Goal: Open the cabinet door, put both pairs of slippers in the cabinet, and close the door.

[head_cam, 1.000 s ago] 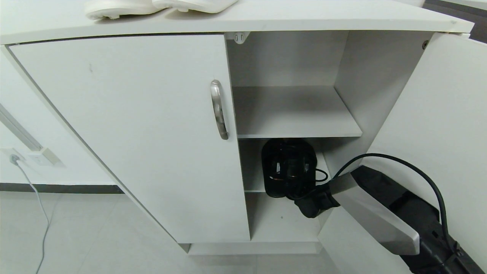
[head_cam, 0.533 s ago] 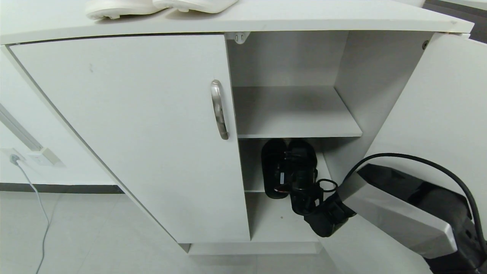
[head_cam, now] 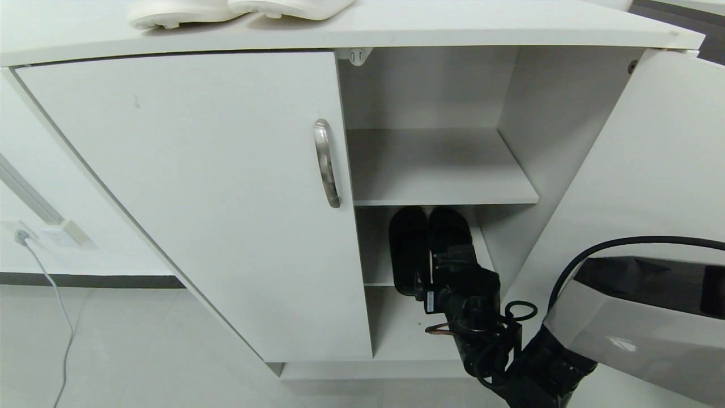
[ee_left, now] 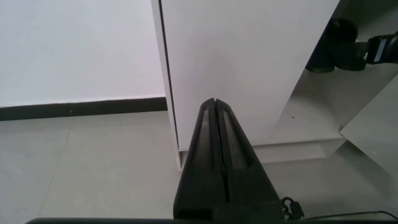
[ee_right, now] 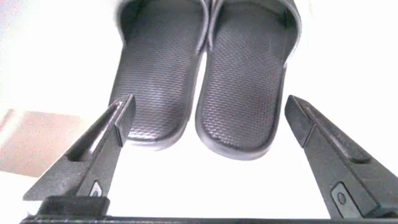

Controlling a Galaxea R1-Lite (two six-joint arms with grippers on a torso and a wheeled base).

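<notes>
Logged in the head view: black slippers (ee_right: 202,74) side by side on lower cabinet shelf (head_cam: 374,272), just at 12 o'clock of right gripper (ee_right: 208,109), spread wide, holding nothing. Left gripper (ee_left: 214,109) pressed together. White slippers (head_cam: 226,8) atop cabinet (head_cam: 170,170).

Black slippers (head_cam: 429,241) on cabinet shelf (head_cam: 376,273)

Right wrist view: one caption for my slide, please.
Open right hand facing the black slippers on a shelf.
</notes>
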